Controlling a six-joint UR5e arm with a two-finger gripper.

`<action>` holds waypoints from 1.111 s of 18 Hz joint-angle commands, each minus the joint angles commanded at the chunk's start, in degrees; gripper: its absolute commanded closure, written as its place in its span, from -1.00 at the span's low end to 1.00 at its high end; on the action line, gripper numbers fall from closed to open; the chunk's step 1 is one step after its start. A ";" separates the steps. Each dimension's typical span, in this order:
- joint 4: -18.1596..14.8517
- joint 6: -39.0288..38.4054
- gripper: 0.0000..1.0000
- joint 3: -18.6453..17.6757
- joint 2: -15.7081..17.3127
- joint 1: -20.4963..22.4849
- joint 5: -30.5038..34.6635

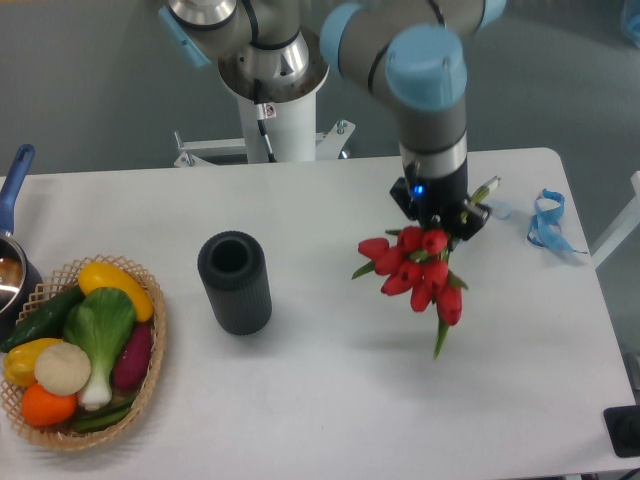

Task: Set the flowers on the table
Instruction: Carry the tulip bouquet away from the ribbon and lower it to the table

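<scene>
The flowers [420,272] are a bunch of red tulips with green leaves. They hang at the right middle of the white table [330,400]. The blooms point toward the front and the stem ends [485,188] stick out behind the wrist. My gripper [436,220] is shut on the stems just behind the blooms, and the blooms hide its fingertips. The bunch looks tilted and held above the tabletop; I cannot tell how far, or whether the lowest leaf touches it.
A black ribbed cylindrical vase [235,283] stands upright left of centre. A wicker basket of vegetables [80,350] sits at the front left, with a pot with a blue handle [12,200] behind it. A blue ribbon [548,222] lies at the right edge.
</scene>
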 joint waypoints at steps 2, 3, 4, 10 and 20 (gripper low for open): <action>0.26 0.53 0.27 1.06 -2.99 -0.09 -0.09; 0.18 0.62 0.27 2.11 -4.48 -0.09 -0.09; 0.09 0.62 0.27 3.25 -6.06 -0.35 -0.09; 0.44 0.35 0.27 6.25 -12.05 -0.97 0.00; 3.34 0.62 -0.91 6.60 -14.96 -1.14 0.00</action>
